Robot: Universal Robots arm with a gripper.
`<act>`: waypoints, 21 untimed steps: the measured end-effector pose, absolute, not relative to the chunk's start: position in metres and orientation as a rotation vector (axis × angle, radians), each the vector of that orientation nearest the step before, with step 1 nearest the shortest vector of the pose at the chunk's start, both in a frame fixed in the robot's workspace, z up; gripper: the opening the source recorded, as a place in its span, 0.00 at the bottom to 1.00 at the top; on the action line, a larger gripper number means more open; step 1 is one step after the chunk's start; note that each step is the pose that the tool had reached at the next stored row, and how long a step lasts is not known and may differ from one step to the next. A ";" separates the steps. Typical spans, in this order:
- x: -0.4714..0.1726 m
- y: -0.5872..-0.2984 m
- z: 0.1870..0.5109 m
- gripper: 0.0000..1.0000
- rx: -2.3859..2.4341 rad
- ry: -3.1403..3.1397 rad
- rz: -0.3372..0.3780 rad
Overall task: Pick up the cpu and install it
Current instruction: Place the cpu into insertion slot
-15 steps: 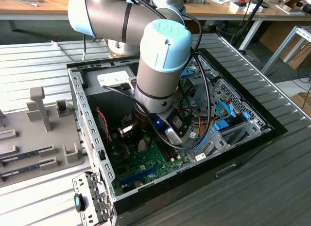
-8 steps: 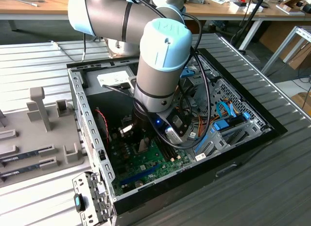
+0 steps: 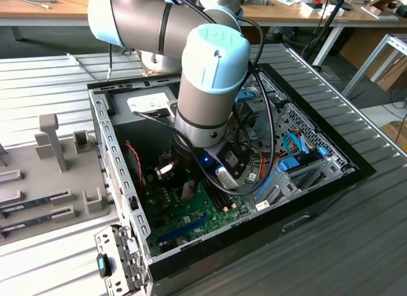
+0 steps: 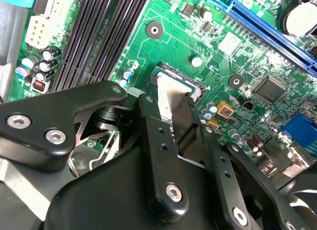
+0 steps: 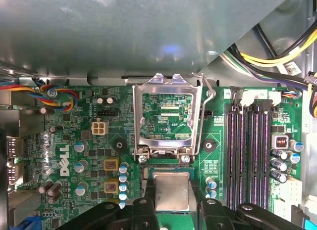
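Observation:
The cpu, a small square chip with a silvery top, sits between my two black fingers in both wrist views. It is low over the open socket on the green motherboard, and I cannot tell whether it rests in the socket. In the second wrist view the cpu lies at the socket frame, with a finger against each side. My gripper is shut on it. The exterior view has the gripper reaching down into the open computer case.
The socket's metal load plate is hinged open and its lever is raised. Black memory slots run beside the socket. Cables, a blue expansion slot and the case walls crowd around. A grey tray with memory sticks lies at the exterior view's left.

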State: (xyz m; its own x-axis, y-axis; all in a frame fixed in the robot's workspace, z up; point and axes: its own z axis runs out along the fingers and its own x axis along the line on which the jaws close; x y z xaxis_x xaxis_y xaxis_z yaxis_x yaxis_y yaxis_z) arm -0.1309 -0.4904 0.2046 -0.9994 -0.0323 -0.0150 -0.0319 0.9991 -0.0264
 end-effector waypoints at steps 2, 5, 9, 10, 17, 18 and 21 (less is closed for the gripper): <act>-0.131 -0.490 0.205 0.37 -0.050 3.125 -0.041; -0.131 -0.490 0.205 0.37 -0.050 3.126 -0.040; -0.131 -0.490 0.205 0.44 -0.050 3.125 -0.039; -0.131 -0.490 0.205 0.44 -0.050 3.125 -0.038; -0.132 -0.491 0.203 0.44 -0.057 3.125 -0.037; -0.132 -0.491 0.202 0.44 -0.061 3.125 -0.036; -0.132 -0.491 0.201 0.44 -0.062 3.125 -0.036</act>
State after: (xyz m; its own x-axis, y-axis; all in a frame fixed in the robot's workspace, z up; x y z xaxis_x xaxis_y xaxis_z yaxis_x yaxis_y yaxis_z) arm -0.1318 -0.4905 0.2013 -0.9991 -0.0401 -0.0149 -0.0398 0.9989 -0.0233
